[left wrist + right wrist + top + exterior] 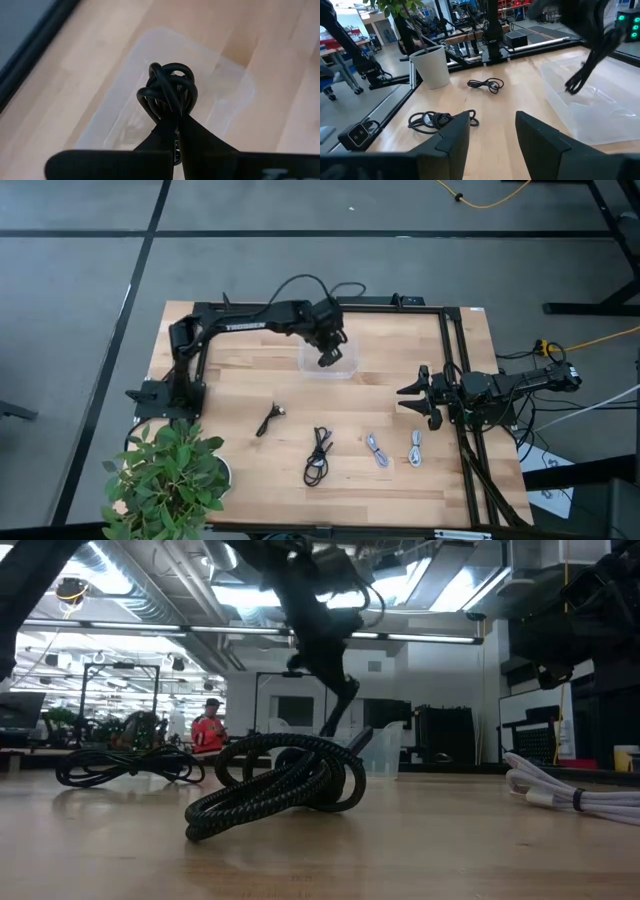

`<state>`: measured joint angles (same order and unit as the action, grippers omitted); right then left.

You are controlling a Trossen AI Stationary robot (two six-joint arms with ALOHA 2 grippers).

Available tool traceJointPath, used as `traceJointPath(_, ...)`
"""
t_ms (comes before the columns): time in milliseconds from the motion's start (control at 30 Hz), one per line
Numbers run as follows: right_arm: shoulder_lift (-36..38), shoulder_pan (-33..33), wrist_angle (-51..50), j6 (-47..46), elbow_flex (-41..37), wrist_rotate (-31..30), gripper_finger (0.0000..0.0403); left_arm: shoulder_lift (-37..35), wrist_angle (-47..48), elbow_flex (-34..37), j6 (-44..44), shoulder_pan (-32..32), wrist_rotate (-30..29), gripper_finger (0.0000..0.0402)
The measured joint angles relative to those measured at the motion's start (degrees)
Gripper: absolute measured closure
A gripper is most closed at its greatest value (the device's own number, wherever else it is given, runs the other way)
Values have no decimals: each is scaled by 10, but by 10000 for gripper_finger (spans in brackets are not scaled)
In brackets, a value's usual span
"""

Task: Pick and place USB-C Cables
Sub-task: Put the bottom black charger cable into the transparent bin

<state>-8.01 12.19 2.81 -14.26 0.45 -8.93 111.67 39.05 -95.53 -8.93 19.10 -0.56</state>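
Above the clear plastic bin at the back middle of the wooden table, the left gripper hangs with its fingers pinched together on a coiled black USB-C cable; the left wrist view shows the coil held over the bin's open inside, not touching its floor. Four more cables lie along the front of the table, well apart from the bin: a small black cable toward the left, a longer black cable near the middle, then a light grey cable and a white cable just beside each other to the right. At the table's right edge the right gripper waits off the surface with its two fingers spread apart and nothing between them. A potted plant stands at the front left corner. Across the room behind the table, the low view shows a person in a red top.
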Motion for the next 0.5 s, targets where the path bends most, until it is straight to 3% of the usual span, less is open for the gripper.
traceJointPath(133,0,0,0,-1,0,0,239,16,0,0,68,-14,-16,401)
traceJointPath(333,0,0,0,0,0,0,239,16,-1,0,163,-39,-90,389)
traceJointPath(500,0,0,0,0,0,0,239,15,-1,0,185,-48,-94,364)
